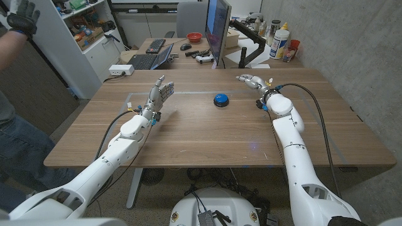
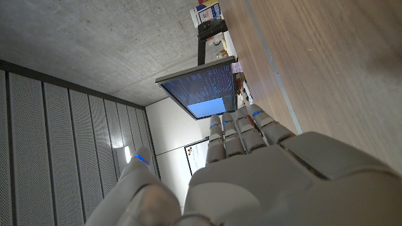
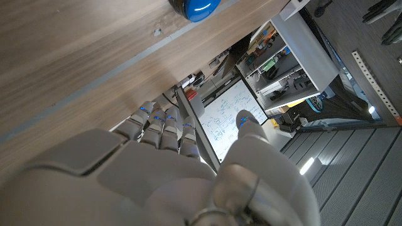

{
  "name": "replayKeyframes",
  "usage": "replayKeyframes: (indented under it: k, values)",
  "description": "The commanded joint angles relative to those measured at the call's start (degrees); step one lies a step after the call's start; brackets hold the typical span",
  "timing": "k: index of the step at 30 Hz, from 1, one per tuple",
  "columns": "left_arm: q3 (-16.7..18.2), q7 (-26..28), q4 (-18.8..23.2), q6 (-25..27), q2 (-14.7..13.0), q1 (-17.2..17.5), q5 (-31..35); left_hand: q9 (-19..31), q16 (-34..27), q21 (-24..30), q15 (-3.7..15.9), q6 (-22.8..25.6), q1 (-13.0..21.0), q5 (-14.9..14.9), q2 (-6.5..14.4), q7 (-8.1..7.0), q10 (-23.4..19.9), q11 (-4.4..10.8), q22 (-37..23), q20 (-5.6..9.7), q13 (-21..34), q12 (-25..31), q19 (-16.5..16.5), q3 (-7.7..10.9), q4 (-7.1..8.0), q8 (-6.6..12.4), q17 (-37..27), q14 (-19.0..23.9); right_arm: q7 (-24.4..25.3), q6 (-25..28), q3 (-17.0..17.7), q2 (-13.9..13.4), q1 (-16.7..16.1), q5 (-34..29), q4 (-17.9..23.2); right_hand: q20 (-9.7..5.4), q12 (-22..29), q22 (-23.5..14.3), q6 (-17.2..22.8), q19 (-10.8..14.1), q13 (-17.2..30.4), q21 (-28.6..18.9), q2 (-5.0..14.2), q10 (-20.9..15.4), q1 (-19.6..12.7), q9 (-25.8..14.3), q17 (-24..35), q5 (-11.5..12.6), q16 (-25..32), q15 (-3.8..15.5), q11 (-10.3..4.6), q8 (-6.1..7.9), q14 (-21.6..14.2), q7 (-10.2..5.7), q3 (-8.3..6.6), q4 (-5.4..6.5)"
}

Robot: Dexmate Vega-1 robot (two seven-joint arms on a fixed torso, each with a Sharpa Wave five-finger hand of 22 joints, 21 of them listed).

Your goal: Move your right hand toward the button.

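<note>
The button (image 1: 220, 100), blue on a dark base, sat on the wooden surface (image 1: 207, 135) in its far middle part, just in front of the monitor (image 1: 217, 30). Nothing touched it.

The right hand (image 1: 252, 81) was raised over the surface to the button's right, well apart from it, and a little farther back toward the monitor. Its fingers (image 1: 242, 78) pointed roughly toward the button's side but stopped short, bare wood between their tips and the button. The fingers lay apart and loosely extended, holding nothing. In the right wrist view the button (image 3: 195, 7) showed beyond the fingers (image 3: 164, 123), with a stretch of bare surface (image 3: 75, 56) between; the thumb stood apart from the other fingers, and the right hand (image 3: 157, 179) gripped nothing.

The left hand (image 1: 159, 95) stood on the button's other side, also well apart from it, fingers (image 1: 164, 89) level and side by side, empty. In the left wrist view the left hand (image 2: 264, 182) showed its fingers (image 2: 242, 129) lying side by side, extended toward the monitor (image 2: 201, 91), thumb apart.

A person's gloved hand (image 1: 23, 17) was at the far left, well away from the button.
</note>
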State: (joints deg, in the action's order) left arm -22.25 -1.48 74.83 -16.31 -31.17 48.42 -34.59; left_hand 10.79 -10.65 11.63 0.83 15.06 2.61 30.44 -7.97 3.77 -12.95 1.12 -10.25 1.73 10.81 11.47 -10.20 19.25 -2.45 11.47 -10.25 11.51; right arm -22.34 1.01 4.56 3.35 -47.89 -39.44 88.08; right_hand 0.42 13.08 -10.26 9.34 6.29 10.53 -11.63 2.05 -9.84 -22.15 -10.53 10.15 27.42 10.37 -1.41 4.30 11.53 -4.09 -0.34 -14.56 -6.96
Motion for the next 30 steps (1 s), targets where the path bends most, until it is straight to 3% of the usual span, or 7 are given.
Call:
replayKeyframes:
  k: [1,17,25,30]
  values:
    - [-0.2,0.1,-0.3,-0.1,0.0,-0.1,0.3,0.1,-0.3,0.0,0.26,0.4,0.4,0.2,-0.1,0.10,-0.6,0.04,-0.3,-0.22,0.1,0.1,0.1,-0.20,0.07,0.49,-0.1,0.4,3.4,1.5,-3.8,-1.6,-0.4,-5.2,0.9,-0.16,0.3,-0.2,0.8,0.3,0.3,0.0,0.06,-0.7,-0.8,-0.2,0.0,0.2,0.2,0.40,-0.11,0.36,-0.4,-0.15,-0.07,-0.40]
    - [-0.5,0.2,0.1,-0.1,-0.1,-0.2,0.9,0.1,-0.3,0.0,0.25,0.5,0.5,0.4,0.0,0.09,-0.6,-0.10,-0.3,-0.28,0.1,0.1,0.1,-0.42,0.00,0.44,-0.2,0.3,3.7,4.8,-7.5,-3.2,-0.4,-10.1,2.1,0.03,0.4,-0.2,1.4,0.3,0.3,0.0,-0.11,-1.3,-1.2,-0.2,0.1,0.3,0.4,0.74,-0.43,0.44,-1.0,-0.42,-0.03,-0.60]
    - [-0.5,0.2,0.4,-0.6,-0.1,-0.2,1.3,0.1,-0.3,-0.1,0.25,0.6,0.5,0.4,0.1,0.08,-0.6,-0.03,-0.3,-0.32,0.1,0.1,0.2,-0.54,-0.04,0.45,-0.2,0.3,3.8,5.9,-9.3,-3.9,0.2,-12.2,1.7,1.00,0.3,-0.2,1.7,0.0,0.3,0.1,-0.18,-1.2,-1.3,-0.2,0.1,0.4,0.3,0.67,-0.47,0.45,-1.0,-0.50,-0.02,-0.69]
    - [-0.4,0.3,0.2,-0.6,-0.1,-0.3,1.4,0.1,-0.3,-0.1,0.26,0.7,0.6,0.5,0.1,0.06,-0.6,0.03,-0.3,-0.40,0.1,0.1,0.2,-0.60,-0.05,0.46,-0.2,0.3,3.8,6.0,-10.2,-4.2,0.6,-12.9,1.3,2.72,0.3,-0.2,1.8,-0.5,0.3,0.3,-0.28,-1.3,-1.4,-0.2,0.1,0.5,0.2,0.78,-0.73,0.37,-0.9,-0.64,0.04,-0.71]
